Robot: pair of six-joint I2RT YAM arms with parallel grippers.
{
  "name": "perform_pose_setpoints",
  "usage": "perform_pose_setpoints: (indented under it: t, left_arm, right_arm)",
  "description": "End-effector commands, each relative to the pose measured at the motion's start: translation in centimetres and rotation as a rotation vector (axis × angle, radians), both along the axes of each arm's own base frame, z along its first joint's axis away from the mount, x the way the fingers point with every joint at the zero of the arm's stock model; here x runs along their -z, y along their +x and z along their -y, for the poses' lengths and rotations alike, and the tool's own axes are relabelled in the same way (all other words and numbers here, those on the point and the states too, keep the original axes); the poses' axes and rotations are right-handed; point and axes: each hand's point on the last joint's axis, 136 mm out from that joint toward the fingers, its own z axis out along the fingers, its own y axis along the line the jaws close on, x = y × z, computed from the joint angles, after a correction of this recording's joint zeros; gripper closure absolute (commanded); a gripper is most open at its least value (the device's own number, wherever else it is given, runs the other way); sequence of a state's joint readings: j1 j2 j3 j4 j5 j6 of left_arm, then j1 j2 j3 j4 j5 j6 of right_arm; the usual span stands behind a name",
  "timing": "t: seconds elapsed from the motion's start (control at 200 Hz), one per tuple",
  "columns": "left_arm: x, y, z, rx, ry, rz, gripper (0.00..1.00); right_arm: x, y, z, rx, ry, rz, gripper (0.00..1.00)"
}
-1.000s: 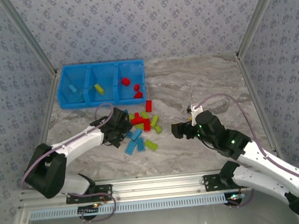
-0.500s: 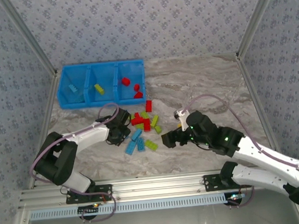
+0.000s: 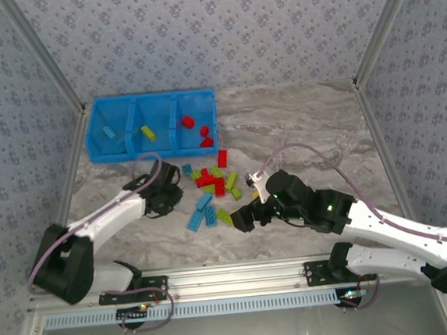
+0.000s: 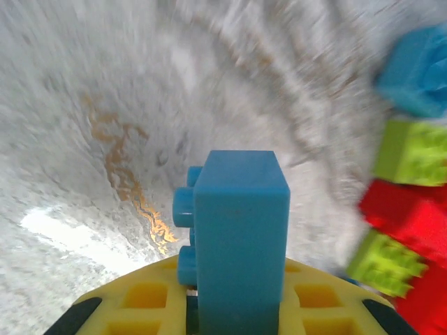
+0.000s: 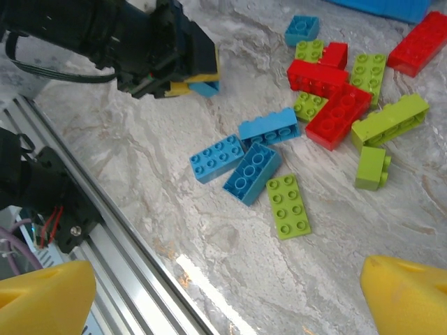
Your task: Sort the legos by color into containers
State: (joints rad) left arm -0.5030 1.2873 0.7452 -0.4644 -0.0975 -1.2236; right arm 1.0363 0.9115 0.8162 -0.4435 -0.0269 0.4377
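Blue brick (image 4: 241, 237): pinched end-up in my left jaws, just left of the loose pile (image 3: 213, 185). I judge it bound for the light blue compartment.
Left jaws: clamped tight on that brick.
Right jaws: spread wide, gripping nothing, poised above the lime green brick (image 5: 288, 204), a likely next pick.
Bin tray (image 3: 148, 97): at the worktop's (image 3: 306, 129) far-left corner, holding blue left, green middle, red right.

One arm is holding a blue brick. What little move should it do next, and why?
Probably lift it straight up first. The left gripper is shut on the blue brick low over the table, with other legos close beside it; the tray's left compartment, already holding a blue one, is farther back.
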Motion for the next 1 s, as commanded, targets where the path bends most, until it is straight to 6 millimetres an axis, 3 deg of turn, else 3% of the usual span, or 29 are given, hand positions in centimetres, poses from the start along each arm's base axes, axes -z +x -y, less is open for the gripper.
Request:
perform_pose_setpoints:
  t: [0.0,0.135,0.245,0.36,0.49,0.595,0.765,0.909,0.994]
  left_arm:
    - [-6.9,3.1,-2.8,-0.007,0.033,0.175,0.81]
    - [-13.2,7.3,-9.1,-0.11,0.159,0.303,0.81]
    - [-15.5,11.5,-13.8,-0.153,0.254,0.324,0.81]
    - [-13.9,16.3,-16.3,-0.16,0.169,0.263,0.81]
    - [-10.9,21.3,-16.8,-0.127,0.044,0.218,0.79]
    - [-9.6,24.2,-17.1,-0.091,0.058,0.209,0.69]
    - [-10.2,25.2,-17.4,-0.083,0.081,0.24,0.57]
    - [-11.4,23.5,-17.9,-0.089,0.127,0.247,0.55]
    - [-12.9,21.5,-17.0,-0.072,0.114,0.252,0.57]
  right_arm:
    - [-2.9,-0.2,-0.4,0.001,0.09,0.024,0.0]
    - [-2.9,0.2,-0.4,0.032,0.098,0.02,0.01]
    - [-2.5,0.3,-0.3,0.052,0.107,0.012,0.0]
    - [-2.4,0.2,-0.1,0.069,0.125,0.002,0.01]
    - [-3.0,-0.1,0.7,0.081,0.121,0.003,0.0]
    - [-3.6,-0.2,1.7,0.103,0.116,0.01,0.01]
    - [-3.3,-0.4,3.2,0.15,0.122,0.007,0.01]
    - [-2.6,0.0,3.1,0.164,0.124,0.013,0.0]
    - [-2.3,0.4,2.7,0.172,0.104,0.02,0.0]
